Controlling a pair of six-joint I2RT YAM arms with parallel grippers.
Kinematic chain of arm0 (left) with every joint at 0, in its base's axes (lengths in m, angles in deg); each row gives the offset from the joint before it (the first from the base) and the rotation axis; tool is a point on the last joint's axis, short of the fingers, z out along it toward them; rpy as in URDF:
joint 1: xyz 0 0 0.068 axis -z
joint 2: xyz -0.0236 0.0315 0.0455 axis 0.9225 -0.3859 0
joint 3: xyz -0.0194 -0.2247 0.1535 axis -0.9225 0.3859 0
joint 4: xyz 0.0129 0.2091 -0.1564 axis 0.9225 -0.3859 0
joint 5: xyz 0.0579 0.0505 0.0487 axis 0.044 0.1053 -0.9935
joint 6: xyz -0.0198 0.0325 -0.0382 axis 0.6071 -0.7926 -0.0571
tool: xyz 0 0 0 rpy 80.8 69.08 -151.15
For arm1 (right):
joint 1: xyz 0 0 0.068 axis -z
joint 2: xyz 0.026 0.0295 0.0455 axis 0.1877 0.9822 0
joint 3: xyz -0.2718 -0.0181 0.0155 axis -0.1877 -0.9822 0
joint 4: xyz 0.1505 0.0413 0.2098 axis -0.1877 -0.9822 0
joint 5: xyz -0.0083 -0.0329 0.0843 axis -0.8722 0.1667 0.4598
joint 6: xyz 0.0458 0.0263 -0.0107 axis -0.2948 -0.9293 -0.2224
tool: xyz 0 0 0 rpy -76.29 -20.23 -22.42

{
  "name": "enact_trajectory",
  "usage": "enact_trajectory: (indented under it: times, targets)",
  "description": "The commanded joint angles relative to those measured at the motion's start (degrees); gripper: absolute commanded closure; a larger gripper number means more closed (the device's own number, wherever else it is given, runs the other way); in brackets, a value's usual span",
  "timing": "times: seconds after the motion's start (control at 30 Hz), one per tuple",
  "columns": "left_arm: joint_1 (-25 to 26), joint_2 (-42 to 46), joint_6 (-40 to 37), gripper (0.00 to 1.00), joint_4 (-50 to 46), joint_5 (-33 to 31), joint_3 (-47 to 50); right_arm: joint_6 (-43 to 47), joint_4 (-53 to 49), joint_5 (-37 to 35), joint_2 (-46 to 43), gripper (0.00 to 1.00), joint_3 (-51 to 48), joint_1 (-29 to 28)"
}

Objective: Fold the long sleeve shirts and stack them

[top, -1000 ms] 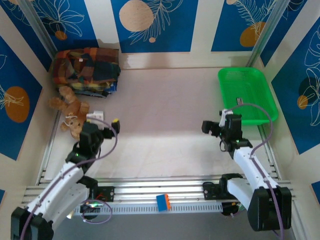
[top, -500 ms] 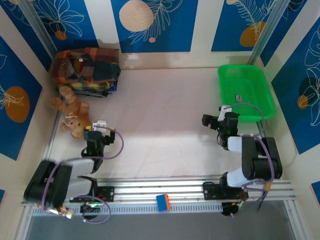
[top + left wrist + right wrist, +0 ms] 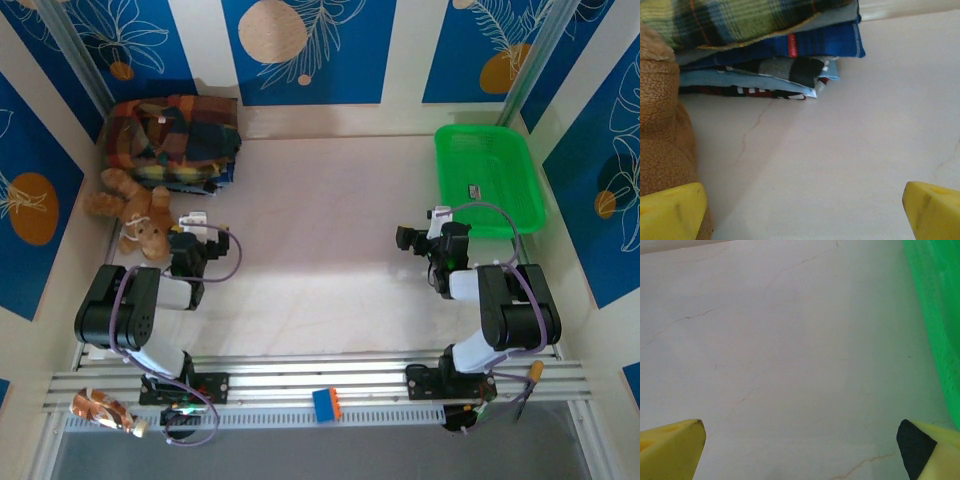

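Observation:
The long sleeve shirts [image 3: 172, 138] lie as a folded plaid stack in the back left corner. In the left wrist view the stack [image 3: 765, 45] shows green plaid on top, with blue and dark layers under it. My left gripper [image 3: 188, 240] sits low near the left edge, short of the stack. It [image 3: 805, 215] is open over bare table, and its left finger rests against the teddy bear. My right gripper [image 3: 425, 240] is low on the right side. It [image 3: 800, 450] is open with nothing between its yellow fingertips [image 3: 670, 450].
A brown teddy bear [image 3: 125, 210] lies just in front of the stack, and its fur [image 3: 660, 125] shows beside my left finger. The green plastic basket [image 3: 490, 180] stands at the back right, its wall [image 3: 935, 315] close to my right gripper. Walls enclose the table.
Both arms have folded back toward their bases, and the grippers now sit lower and point toward the back. The teddy bear lies slightly farther back and left.

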Motion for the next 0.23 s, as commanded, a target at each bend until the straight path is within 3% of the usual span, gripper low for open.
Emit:
enact_trajectory:
  times: [0.0, 0.2]
  targets:
    - [-0.39, 0.78, 0.90, 0.00, -1.09, 2.11, -0.47, 1.27, 2.18, 1.92, -0.16, 0.01, 1.37, 0.59]
    - [-0.36, 0.84, 0.99, 0.00, -1.16, 2.15, -0.51, 1.59, 2.57, 3.40, -0.42, 0.01, 1.10, 0.87]
